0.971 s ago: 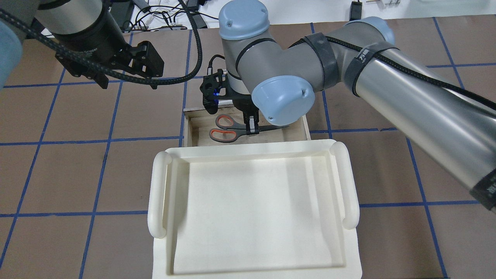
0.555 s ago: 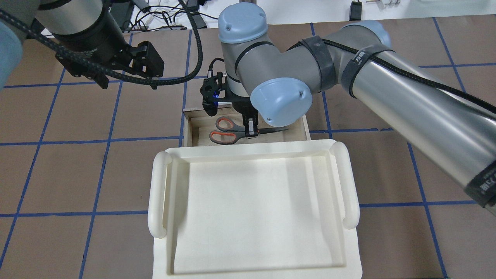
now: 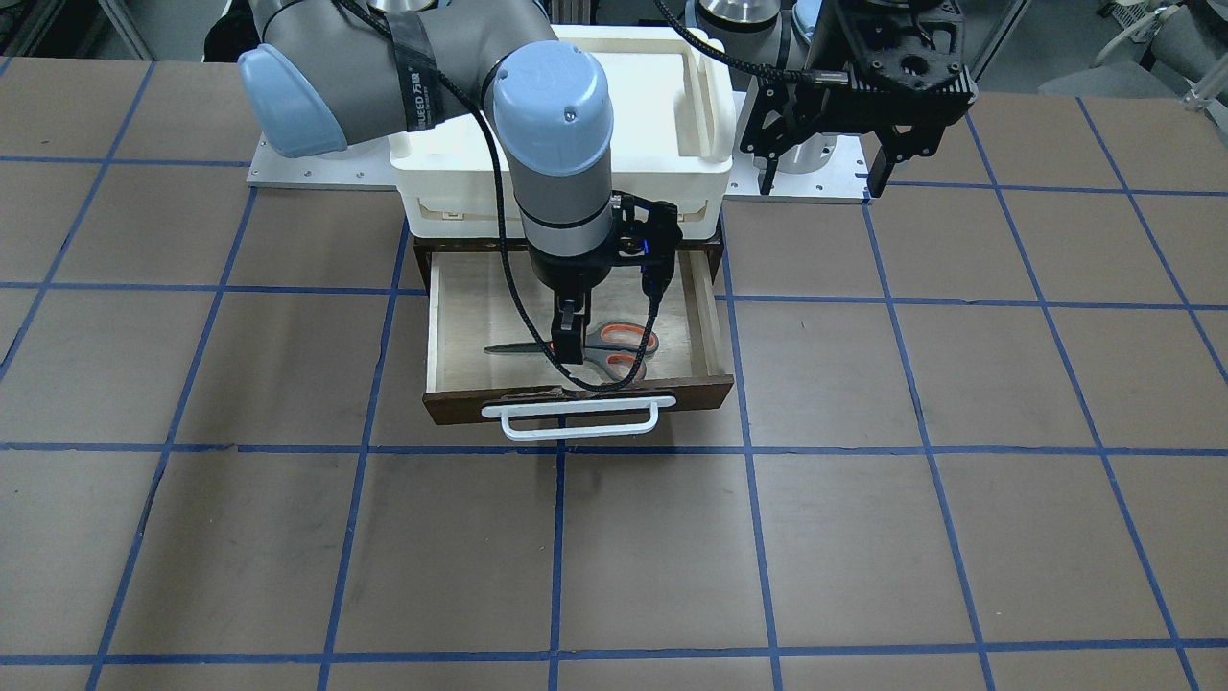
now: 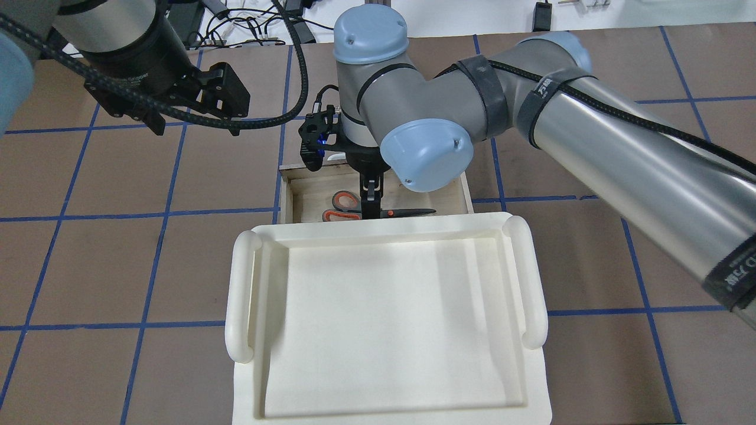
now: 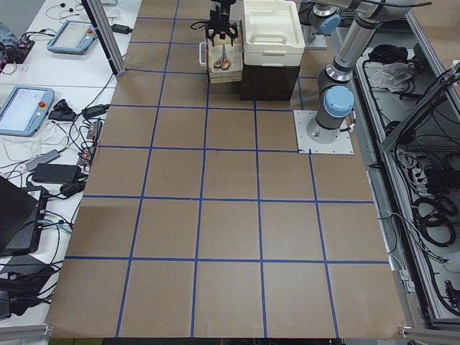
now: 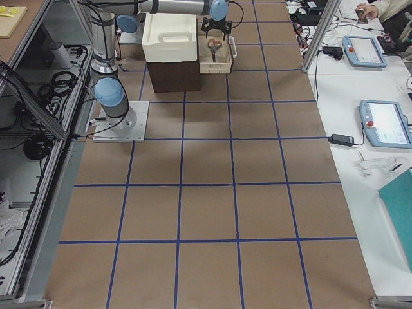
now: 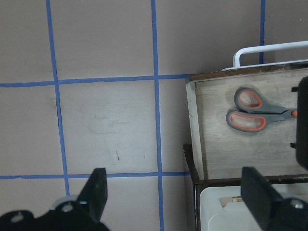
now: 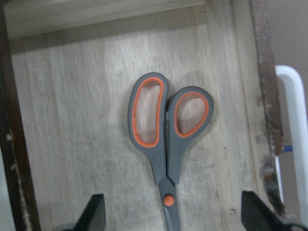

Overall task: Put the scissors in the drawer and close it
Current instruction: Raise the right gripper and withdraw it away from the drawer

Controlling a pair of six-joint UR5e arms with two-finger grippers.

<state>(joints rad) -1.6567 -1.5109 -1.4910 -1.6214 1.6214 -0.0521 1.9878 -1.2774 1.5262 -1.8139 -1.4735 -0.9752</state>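
Observation:
The scissors (image 3: 619,350) lie flat on the floor of the open drawer (image 3: 691,393), handles toward my left side, blades toward my right. They also show in the overhead view (image 4: 342,203), the left wrist view (image 7: 262,111) and the right wrist view (image 8: 166,144). My right gripper (image 3: 569,345) hangs straight down over the scissors' pivot. In the right wrist view (image 8: 175,211) its fingers stand wide apart, clear of the scissors. My left gripper (image 4: 221,97) is open and empty, held high to the left of the drawer (image 7: 202,144).
A white plastic tray (image 4: 242,295) sits on the dark cabinet above the drawer. The drawer's white bar handle (image 3: 571,419) faces away from my base. Brown table with blue tape lines lies all around.
The scissors have gone lower in the drawer and now rest on its floor. My right gripper has shifted slightly left over them. The left arm has not moved.

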